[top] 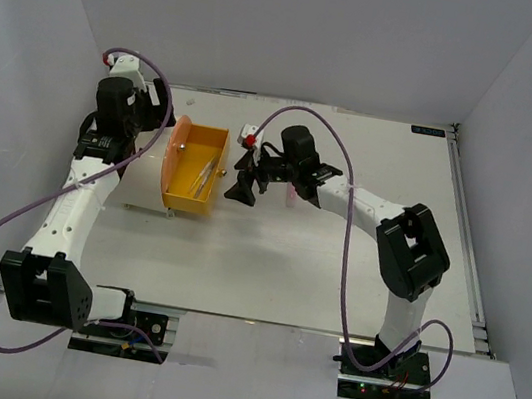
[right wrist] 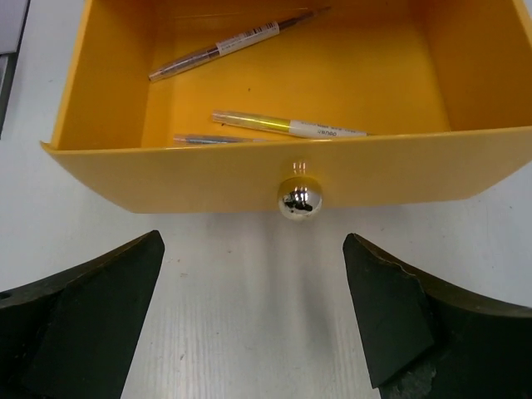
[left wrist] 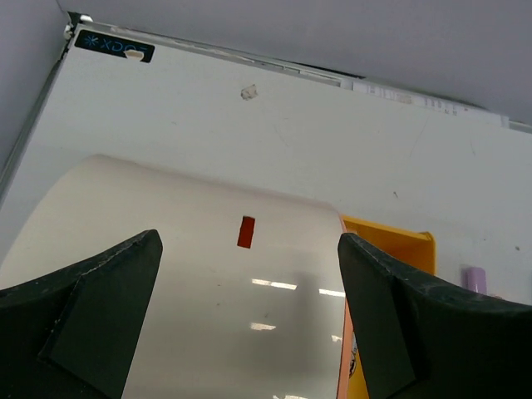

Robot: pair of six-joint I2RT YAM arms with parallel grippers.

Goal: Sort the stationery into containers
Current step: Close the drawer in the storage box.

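An orange drawer [top: 195, 170] is pulled out of the cream drum [top: 140, 185], which sits mostly under my left arm. In the right wrist view the drawer [right wrist: 100, 100] holds a dark thin pen [right wrist: 229, 43], a yellow pen [right wrist: 287, 125] and a third pen [right wrist: 212, 140] partly hidden behind its front wall. The drawer's brass knob [right wrist: 298, 198] faces my right gripper [right wrist: 253, 332], which is open, empty and a short way in front of it [top: 247, 181]. My left gripper [left wrist: 249, 332] is open above the drum's curved top [left wrist: 208, 291].
A small white and red cable mount sits on the right arm. A pink marker [top: 290, 193] lies under the right arm. A purple marker [left wrist: 475, 278] shows beyond the drawer [left wrist: 391, 241]. White walls enclose the table.
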